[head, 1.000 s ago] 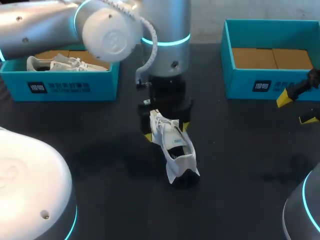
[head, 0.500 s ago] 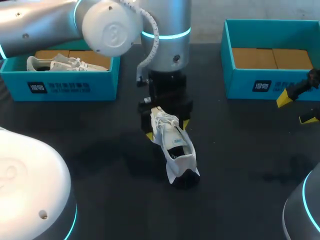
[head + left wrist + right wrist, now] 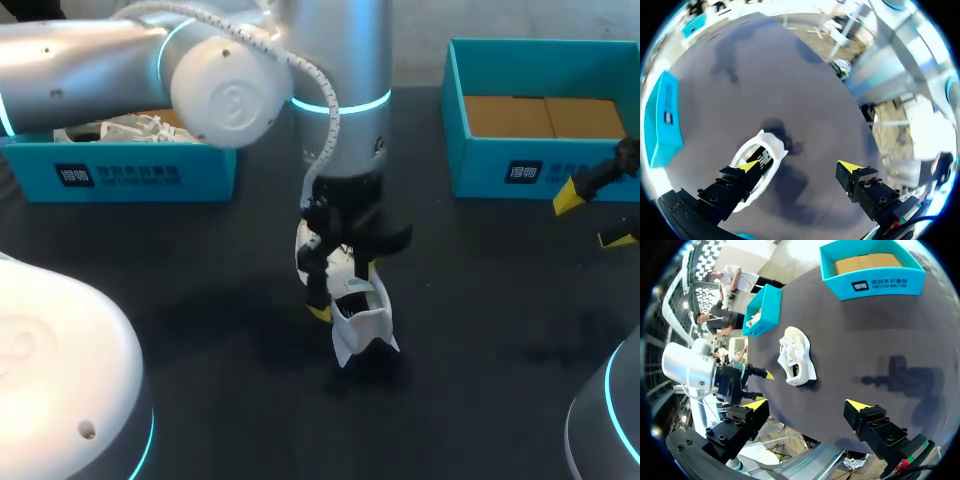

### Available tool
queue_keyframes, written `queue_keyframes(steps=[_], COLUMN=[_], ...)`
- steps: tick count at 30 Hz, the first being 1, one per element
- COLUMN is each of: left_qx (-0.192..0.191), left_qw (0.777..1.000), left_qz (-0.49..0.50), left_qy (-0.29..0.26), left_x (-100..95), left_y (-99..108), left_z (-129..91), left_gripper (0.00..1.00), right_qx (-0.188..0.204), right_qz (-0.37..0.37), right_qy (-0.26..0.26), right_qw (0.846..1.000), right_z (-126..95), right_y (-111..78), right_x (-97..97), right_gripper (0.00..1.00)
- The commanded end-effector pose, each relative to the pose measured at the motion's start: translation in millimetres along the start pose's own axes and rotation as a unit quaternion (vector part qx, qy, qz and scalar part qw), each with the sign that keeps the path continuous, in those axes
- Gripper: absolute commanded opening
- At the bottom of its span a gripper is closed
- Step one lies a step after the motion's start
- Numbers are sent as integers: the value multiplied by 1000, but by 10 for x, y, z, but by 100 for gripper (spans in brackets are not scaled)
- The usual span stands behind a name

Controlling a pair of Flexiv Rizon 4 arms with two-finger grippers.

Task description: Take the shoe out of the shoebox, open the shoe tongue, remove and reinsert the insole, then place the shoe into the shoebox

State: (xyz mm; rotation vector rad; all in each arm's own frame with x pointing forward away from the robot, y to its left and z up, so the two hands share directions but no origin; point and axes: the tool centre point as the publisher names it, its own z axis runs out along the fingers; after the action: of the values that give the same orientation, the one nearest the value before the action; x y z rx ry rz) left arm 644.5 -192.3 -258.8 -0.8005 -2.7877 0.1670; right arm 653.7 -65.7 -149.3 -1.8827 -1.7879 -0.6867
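Dark surface [image 3: 200,300] mid-table has the white sneaker [image 3: 362,322] lying out of any box, and the left end effector [image 3: 799,167] just slid forward over its laces, fingers spread wide, nothing gripped, so I'd guess tongue-opening is next.

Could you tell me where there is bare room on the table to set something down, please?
The widest bare patch lies between the shoe, the right shoebox and the right gripper. The strip before the left shoebox is also free. The middle is crowded: the left gripper stands over the shoe.
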Motion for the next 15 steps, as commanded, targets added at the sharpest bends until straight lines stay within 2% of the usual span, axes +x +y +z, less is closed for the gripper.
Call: queue_keyframes(steps=[1, 2, 3, 4, 15], left_qx=[95, 103, 95, 77, 77], left_qw=[938, 936, 932, 938, 938], left_qz=[-327, -332, -344, -334, -334], left_qy=[-63, -57, -63, -54, -54], left_x=[23, 11, -1, -11, -11], left_y=[-12, -28, -47, -69, -69], left_z=[113, 131, 149, 162, 162], left_gripper=[100, 100, 100, 100, 100], right_qx=[0, 0, 0, 0, 0], right_qz=[1, 1, 1, 1, 1], right_qy=[-1, -1, -1, -1, -1], right_qw=[1000, 1000, 1000, 1000, 1000], right_z=[8, 8, 8, 8, 8], right_y=[-1, -1, -1, -1, -1], right_x=[0, 0, 0, 0, 0], right_gripper=[100, 100, 100, 100, 100])
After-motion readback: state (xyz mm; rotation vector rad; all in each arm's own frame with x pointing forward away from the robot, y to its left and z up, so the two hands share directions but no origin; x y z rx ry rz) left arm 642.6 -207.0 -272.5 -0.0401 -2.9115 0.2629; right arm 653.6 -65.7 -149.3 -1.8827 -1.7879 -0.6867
